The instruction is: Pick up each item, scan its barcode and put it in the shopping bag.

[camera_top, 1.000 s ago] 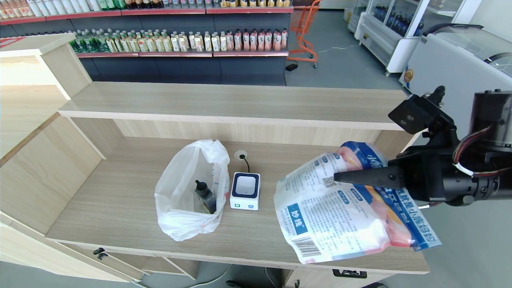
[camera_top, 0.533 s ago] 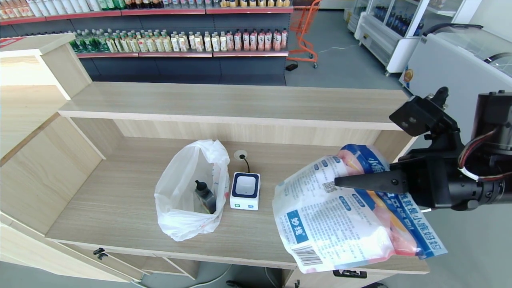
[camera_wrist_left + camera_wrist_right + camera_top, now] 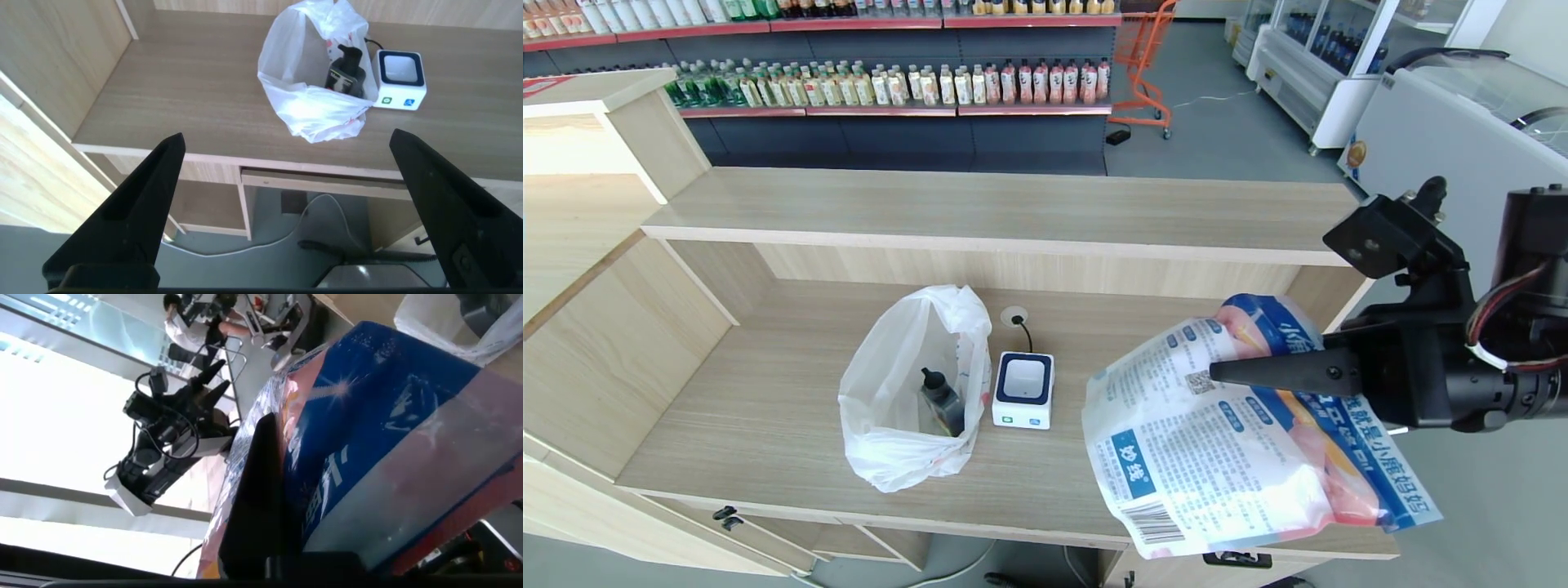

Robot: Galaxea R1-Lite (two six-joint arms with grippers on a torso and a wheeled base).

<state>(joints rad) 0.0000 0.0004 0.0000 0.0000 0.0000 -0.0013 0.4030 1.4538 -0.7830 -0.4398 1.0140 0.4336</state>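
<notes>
The right gripper [image 3: 1232,373] is clamped on a large blue, white and pink food pouch [image 3: 1217,457], with one black finger lying flat across the printed face. The other finger is hidden behind the pouch, so the hold appears to be a pinch near the pouch's upper edge. The right arm comes in from the robot's right, roughly level, with the gripper pointing left across the counter [image 3: 768,408]. The pouch hangs tilted in the air over the right end of the counter, its barcode [image 3: 1153,521] at the lowest corner near the counter's front edge. To its left, apart from it, sits the white scanner [image 3: 1023,389]. Just beside the scanner stands the white shopping bag [image 3: 890,384], open, with a dark bottle [image 3: 941,402] upright inside. The left gripper [image 3: 286,137] is held out in front of the counter's edge, fingers spread wide with nothing between them
</notes>
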